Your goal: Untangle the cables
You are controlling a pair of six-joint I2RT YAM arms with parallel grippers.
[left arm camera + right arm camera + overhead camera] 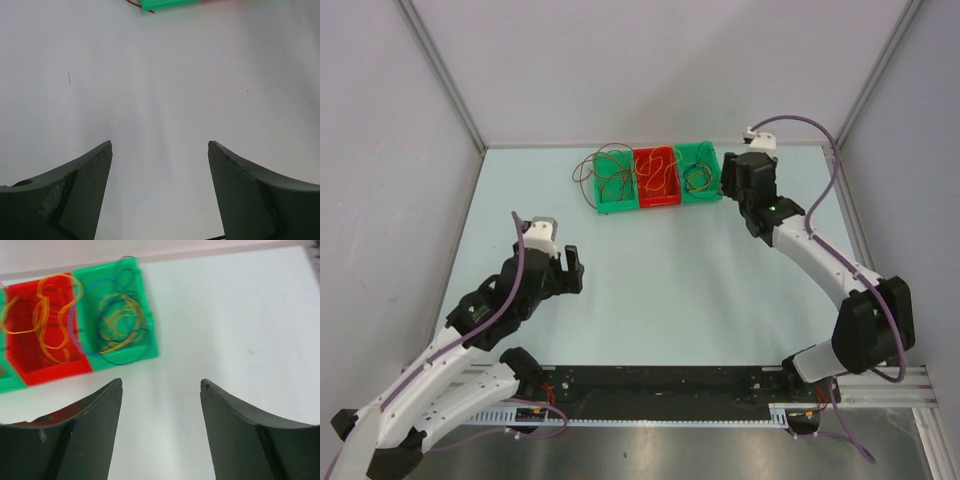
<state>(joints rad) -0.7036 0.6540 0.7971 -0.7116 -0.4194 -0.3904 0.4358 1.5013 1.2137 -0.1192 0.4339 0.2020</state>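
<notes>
Pale bench (660, 290) carries the scene: near its front left the left jaws hang wide apart, holding nothing. Farther back on the right, the right jaws stand parted and empty just beside the right green bin (702, 198). Cables (120, 322), thin yellow, orange, blue and brown loops, lie tangled in that bin, the red bin (660, 204) and the left green bin (618, 209) near the far edge, a few spilling over the left bin's side.
</notes>
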